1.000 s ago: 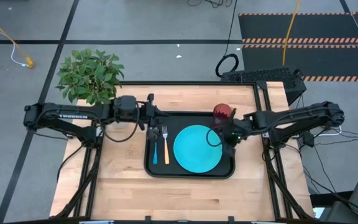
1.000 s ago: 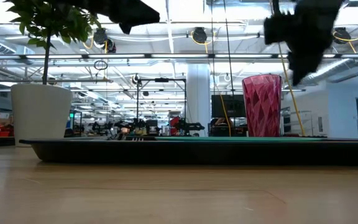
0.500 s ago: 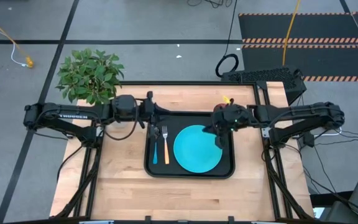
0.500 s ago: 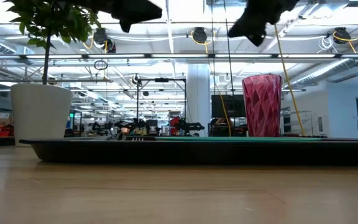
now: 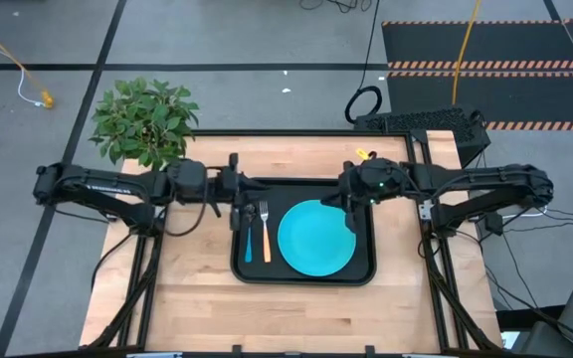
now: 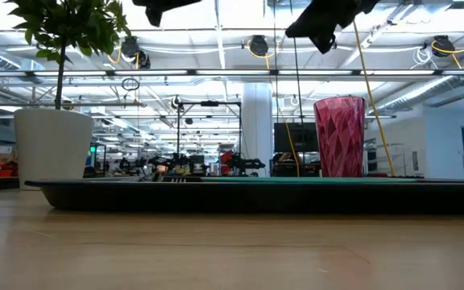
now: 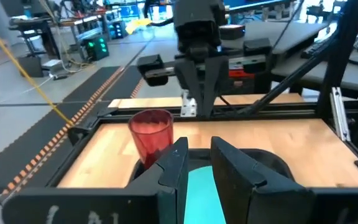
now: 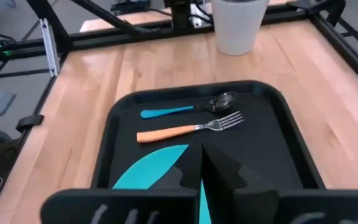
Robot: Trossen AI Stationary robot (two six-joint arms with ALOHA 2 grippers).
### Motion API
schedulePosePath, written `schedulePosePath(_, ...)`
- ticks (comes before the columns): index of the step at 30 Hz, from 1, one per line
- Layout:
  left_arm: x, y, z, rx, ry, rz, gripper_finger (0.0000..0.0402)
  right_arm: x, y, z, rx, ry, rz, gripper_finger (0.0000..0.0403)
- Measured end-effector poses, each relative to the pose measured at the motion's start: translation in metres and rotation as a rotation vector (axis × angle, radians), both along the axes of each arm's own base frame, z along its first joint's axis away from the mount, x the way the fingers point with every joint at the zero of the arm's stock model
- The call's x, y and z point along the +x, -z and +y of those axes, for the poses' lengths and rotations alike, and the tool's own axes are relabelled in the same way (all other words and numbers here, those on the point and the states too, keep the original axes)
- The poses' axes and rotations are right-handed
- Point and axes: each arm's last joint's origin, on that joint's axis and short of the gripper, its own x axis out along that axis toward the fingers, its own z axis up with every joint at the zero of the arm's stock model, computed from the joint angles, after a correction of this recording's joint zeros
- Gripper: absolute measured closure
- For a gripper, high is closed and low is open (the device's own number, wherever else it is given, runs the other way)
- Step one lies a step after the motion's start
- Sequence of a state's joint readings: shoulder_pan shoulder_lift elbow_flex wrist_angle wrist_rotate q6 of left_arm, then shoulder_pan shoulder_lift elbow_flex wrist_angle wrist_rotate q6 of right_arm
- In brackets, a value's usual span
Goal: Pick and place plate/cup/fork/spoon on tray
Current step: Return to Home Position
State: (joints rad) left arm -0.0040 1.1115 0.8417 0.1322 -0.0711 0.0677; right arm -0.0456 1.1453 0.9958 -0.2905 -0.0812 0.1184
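Observation:
The black tray (image 5: pixel 239 268) lies mid-table. On it lie the turquoise plate (image 5: pixel 314 239), the orange-handled fork (image 5: pixel 265 239) and the blue-handled spoon (image 5: pixel 248 241). They also show in the right wrist view as fork (image 8: pixel 185 130) and spoon (image 8: pixel 166 112). The red cup (image 6: pixel 341 137) stands upright on its base in the tray's far right corner (image 7: pixel 151 134). My right gripper hides it in the high view. My right gripper (image 5: pixel 349 207) hangs shut above the cup. My left gripper (image 5: pixel 245 189) hovers slightly open over the tray's far left corner, holding nothing.
A green plant (image 5: pixel 145 121) in a white pot (image 6: pixel 52 145) stands at the table's far left corner. Bare wood lies in front of the tray (image 5: pixel 296 318) and on both sides of it.
My right gripper has risen and gone from the tray's right rim toward the far edge, and now hangs above the cup. My left gripper has barely moved. The cup, plate, fork and spoon have stayed in place.

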Motion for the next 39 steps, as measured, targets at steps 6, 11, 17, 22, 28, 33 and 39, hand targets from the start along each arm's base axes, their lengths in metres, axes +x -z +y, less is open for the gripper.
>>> schedulePosePath(6, -0.024, -0.014, 0.001, 0.009, -0.041, -0.053, 0.0328, -0.012, -0.012, 0.001, 0.001, 0.003, -0.054, 0.0403)
schedulePosePath(11, -0.036, 0.016, 0.002, -0.012, -0.064, -0.074, 0.0328, -0.016, -0.016, 0.000, -0.008, 0.006, -0.072, 0.0403)
schedulePosePath(17, -0.061, 0.038, 0.003, -0.040, -0.081, -0.122, 0.0328, -0.021, -0.017, -0.004, 0.002, -0.028, -0.057, 0.0403)
schedulePosePath(22, -0.089, 0.037, 0.003, -0.047, -0.085, -0.126, 0.0328, -0.041, -0.028, -0.003, 0.014, -0.043, -0.090, 0.0403)
schedulePosePath(28, -0.116, 0.038, 0.004, -0.065, -0.126, -0.070, 0.0328, -0.074, -0.021, -0.001, 0.047, 0.014, -0.150, 0.0403)
schedulePosePath(33, -0.122, 0.036, 0.002, -0.050, -0.109, -0.089, 0.0328, -0.096, 0.002, 0.000, 0.110, 0.068, -0.219, 0.0403)
schedulePosePath(39, -0.121, 0.053, 0.002, -0.044, -0.129, -0.050, 0.0328, -0.120, 0.033, 0.003, 0.157, 0.075, -0.252, 0.0403)
